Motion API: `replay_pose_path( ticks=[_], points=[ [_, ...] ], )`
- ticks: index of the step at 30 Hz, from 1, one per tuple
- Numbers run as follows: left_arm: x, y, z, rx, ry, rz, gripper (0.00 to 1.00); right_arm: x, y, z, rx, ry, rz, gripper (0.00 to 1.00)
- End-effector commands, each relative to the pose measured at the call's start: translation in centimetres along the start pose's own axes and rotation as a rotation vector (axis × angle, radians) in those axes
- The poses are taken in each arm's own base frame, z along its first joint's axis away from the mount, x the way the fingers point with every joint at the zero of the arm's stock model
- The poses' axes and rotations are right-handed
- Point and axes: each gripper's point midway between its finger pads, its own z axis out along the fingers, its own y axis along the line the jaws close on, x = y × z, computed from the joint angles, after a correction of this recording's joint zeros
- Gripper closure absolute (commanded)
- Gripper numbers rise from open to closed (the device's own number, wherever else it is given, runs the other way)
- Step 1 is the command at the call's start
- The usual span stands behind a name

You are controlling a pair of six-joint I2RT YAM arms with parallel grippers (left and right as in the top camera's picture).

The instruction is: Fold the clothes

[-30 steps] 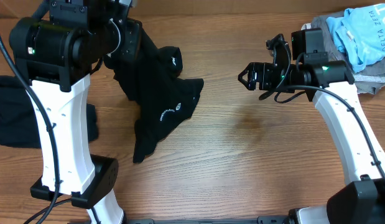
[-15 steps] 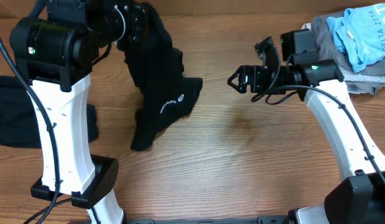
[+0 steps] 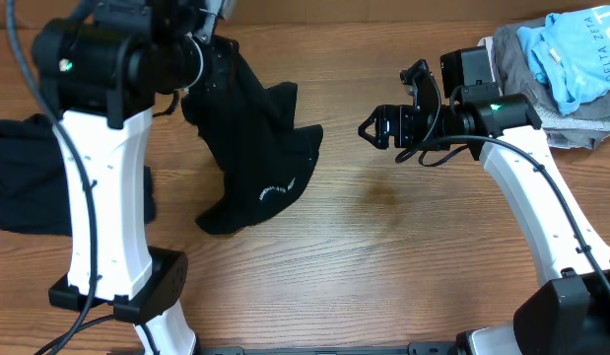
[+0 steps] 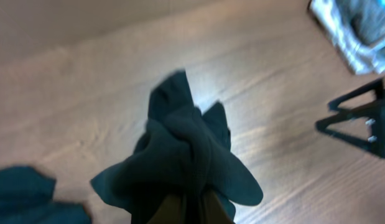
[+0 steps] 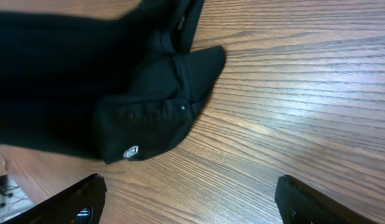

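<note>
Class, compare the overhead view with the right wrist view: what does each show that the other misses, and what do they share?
Only the overhead view shows both arms, the left hand gripping the black T-shirt up by a bunch, a second dark garment at the left edge and the pale-blue and grey pile far right. Only the right wrist view shows the right hand's open fingertips close up, at the bottom corners. Both show the black T-shirt, with a small white mark, touching the wooden table.
</note>
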Motion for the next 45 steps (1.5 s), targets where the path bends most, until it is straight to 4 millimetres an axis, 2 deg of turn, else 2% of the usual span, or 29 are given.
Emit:
replay_pose_path(
  ticks=[1, 7, 9, 13, 16, 19, 22, 28, 34, 39, 42, 45],
  points=[
    [2.2, 0.3, 3.3, 0.001, 0.135, -0.026, 0.96, 0.0, -1.2, -0.1, 0.047, -0.003, 0.016, 0.09],
    [8.3, 1.6, 11.2, -0.007, 0.452, -0.059, 0.96, -0.3, -3.0, -1.0, 0.071, -0.017, 0.06, 0.09],
    [11.2, 1.4, 14.4, 0.009, 0.579, -0.066, 0.96, -0.5, -3.8, -1.4, 0.08, -0.028, 0.08, 0.08],
    [15.1, 0.4, 17.9, 0.033, 0.745, -0.029, 0.96, -0.5, -4.7, -1.9, 0.091, -0.032, 0.106, 0.08],
    [17.0, 0.4, 19.8, -0.006, 0.836, 0.023, 0.87, -0.5, -4.9, -2.0, 0.094, -0.032, 0.112, 0.08],
    [16.9, 0.5, 19.9, -0.029, 0.832, 0.04, 0.74, -0.5, -4.9, -2.0, 0.094, -0.032, 0.112, 0.08],
    [16.1, 0.7, 19.0, -0.039, 0.818, 0.04, 0.55, -0.5, -4.9, -2.0, 0.094, -0.033, 0.111, 0.07],
    [14.2, 0.6, 17.5, -0.038, 0.743, 0.039, 0.45, -0.5, -4.9, -2.0, 0.094, -0.031, 0.112, 0.07],
    [14.7, 0.6, 17.3, -0.036, 0.757, 0.041, 0.46, -0.3, -5.0, -2.0, 0.097, -0.025, 0.113, 0.07],
    [16.5, 0.7, 17.6, -0.034, 0.825, 0.034, 0.54, -0.1, -5.3, -2.0, 0.117, -0.017, 0.118, 0.07],
    [17.4, 0.8, 17.8, -0.033, 0.854, 0.031, 0.64, 0.0, -5.5, -2.1, 0.131, -0.015, 0.12, 0.07],
    [17.6, 0.8, 17.8, -0.033, 0.862, 0.032, 0.66, 0.0, -5.5, -2.1, 0.131, -0.016, 0.12, 0.07]
  ],
)
